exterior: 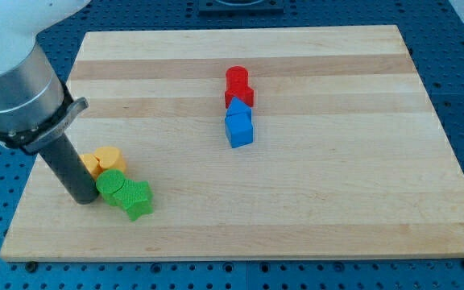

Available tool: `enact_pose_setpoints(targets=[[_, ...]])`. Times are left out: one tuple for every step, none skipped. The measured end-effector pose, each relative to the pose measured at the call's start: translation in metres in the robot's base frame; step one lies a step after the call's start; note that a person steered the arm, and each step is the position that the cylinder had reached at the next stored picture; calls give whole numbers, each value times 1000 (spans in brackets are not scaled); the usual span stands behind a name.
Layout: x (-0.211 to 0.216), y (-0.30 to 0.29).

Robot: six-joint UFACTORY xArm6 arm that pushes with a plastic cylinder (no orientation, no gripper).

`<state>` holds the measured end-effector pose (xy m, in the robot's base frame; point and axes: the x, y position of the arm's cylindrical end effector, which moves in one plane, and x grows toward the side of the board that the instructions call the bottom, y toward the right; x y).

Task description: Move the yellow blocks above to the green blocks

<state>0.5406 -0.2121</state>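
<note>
Two yellow blocks sit at the board's lower left: a round one (107, 157) and another (92, 165) partly hidden behind the rod. Just below them are a green round block (112, 184) and a green star-like block (137, 200), touching each other. My tip (81, 196) rests on the board directly left of the green round block and below the hidden yellow block, touching or nearly touching both.
Near the board's middle, a red round block (236, 77) and a second red block (241, 95) stand above two blue blocks (238, 109) (239, 130), all in a tight column. The wooden board (337, 185) lies on a blue perforated table.
</note>
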Motion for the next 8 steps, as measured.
enact_pose_setpoints(targets=[[-10,-10],[-21,-10],[-3,-21],[10,-66],[-7,-80],[-33,-64],[-53,-22],[-54,2]])
